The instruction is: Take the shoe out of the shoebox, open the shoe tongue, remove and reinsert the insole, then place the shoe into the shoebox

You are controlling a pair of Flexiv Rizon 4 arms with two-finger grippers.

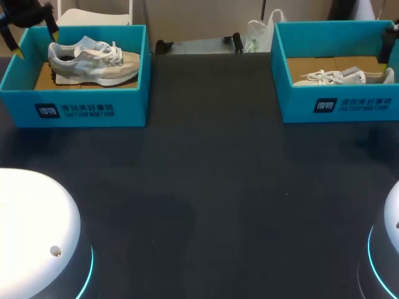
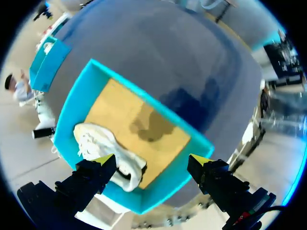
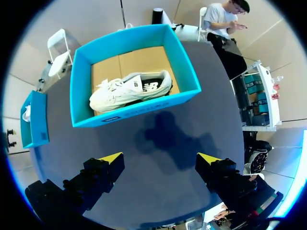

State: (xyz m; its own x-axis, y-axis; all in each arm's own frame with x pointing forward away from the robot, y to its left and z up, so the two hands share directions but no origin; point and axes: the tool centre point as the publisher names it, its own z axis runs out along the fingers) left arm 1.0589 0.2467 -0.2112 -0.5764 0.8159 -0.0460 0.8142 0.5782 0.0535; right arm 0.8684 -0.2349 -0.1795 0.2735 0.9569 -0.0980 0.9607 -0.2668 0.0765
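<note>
- The shoe [image 1: 93, 62] looks light and soft; its firmer heel or sole edge seems the best hold.
- The left gripper [image 2: 152, 159] gapes above it; the right gripper [image 3: 160, 157] is also released and empty.

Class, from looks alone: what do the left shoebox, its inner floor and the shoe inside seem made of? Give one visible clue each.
Left shoebox: likely matte printed cardboard; thin, flat teal walls. Inner floor: plain brown cardboard, unprinted. Shoe: seemingly fabric and suede-like panels, cord laces, pale rubbery sole.
</note>
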